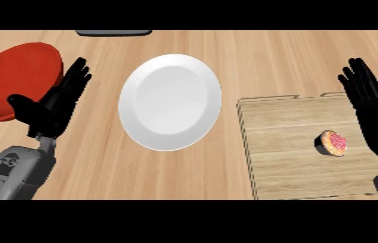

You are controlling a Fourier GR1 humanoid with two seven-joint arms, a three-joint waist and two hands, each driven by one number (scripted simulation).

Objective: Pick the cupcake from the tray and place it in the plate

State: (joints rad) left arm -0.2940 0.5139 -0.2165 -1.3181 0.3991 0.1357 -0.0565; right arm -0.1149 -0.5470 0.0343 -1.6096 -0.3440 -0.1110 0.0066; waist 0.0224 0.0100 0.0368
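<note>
Our left hand [55, 99] rests with straight fingers near a red plate [28, 72]; right hand [363, 94], fingers spread, flanks the wooden tray [288, 152] — cupcake [332, 143] aboard, white plate [170, 102] alongside — on a light wood counter [244, 57].

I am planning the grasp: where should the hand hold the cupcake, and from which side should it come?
Probably the dark wrapper sides of the cupcake, not the pink top. It lies tilted on the wooden tray, so the open right hand, nearest, could come from above and the right.
</note>
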